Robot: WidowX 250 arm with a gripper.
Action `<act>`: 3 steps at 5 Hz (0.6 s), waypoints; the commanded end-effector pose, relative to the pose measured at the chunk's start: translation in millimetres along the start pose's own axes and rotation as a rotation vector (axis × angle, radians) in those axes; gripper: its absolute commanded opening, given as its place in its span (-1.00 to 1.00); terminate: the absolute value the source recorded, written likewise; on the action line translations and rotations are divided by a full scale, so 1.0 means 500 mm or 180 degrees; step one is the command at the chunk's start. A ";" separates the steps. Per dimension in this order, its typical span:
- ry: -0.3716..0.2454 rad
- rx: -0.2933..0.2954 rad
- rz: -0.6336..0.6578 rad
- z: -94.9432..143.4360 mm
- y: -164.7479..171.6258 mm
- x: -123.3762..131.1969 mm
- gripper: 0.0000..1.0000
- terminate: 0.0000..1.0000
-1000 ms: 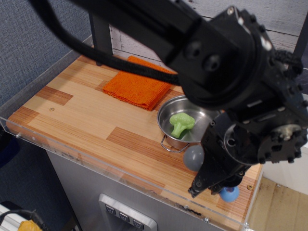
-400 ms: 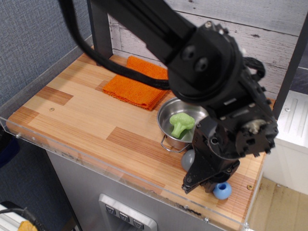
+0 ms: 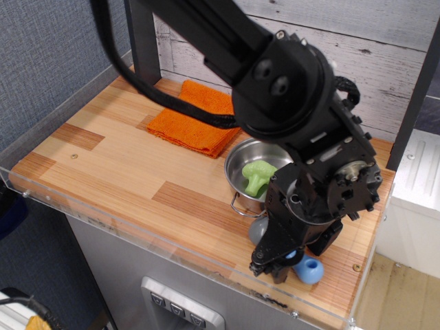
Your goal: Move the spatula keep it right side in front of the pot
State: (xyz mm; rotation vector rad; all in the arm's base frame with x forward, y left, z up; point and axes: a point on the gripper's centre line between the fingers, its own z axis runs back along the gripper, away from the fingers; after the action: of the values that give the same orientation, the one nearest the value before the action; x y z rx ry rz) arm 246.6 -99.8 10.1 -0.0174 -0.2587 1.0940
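Note:
The spatula lies at the front right of the wooden table, just in front of the pot. Its round grey head (image 3: 257, 231) shows left of my gripper, and the end of its light-blue handle with a hole (image 3: 309, 270) shows to the right. My gripper (image 3: 276, 264) reaches down over the middle of the handle and looks shut on it, hiding that part. The shiny steel pot (image 3: 234, 165) stands right behind, with a wire loop handle facing the front. My arm covers the pot's right side.
A green broccoli toy (image 3: 258, 176) lies inside the pot. A folded orange cloth (image 3: 196, 122) lies at the back, left of the pot. A clear plastic rim (image 3: 137, 230) runs along the table's front edge, close to the spatula. A dark post (image 3: 142, 41) stands at the back.
My gripper and the spatula have moved left together along the front edge. The grey head and blue handle end both sit further left than a second ago. The pot has not moved.

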 end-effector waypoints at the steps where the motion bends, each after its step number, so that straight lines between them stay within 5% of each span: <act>1: 0.0005 -0.0182 0.0078 0.033 0.001 0.015 1.00 -1.00; 3: -0.0077 -0.0457 0.0108 0.127 -0.029 0.060 1.00 -1.00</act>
State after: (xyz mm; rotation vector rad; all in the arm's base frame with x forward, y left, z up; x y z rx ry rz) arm 262.0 -89.8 76.8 -0.1115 -0.3399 1.1066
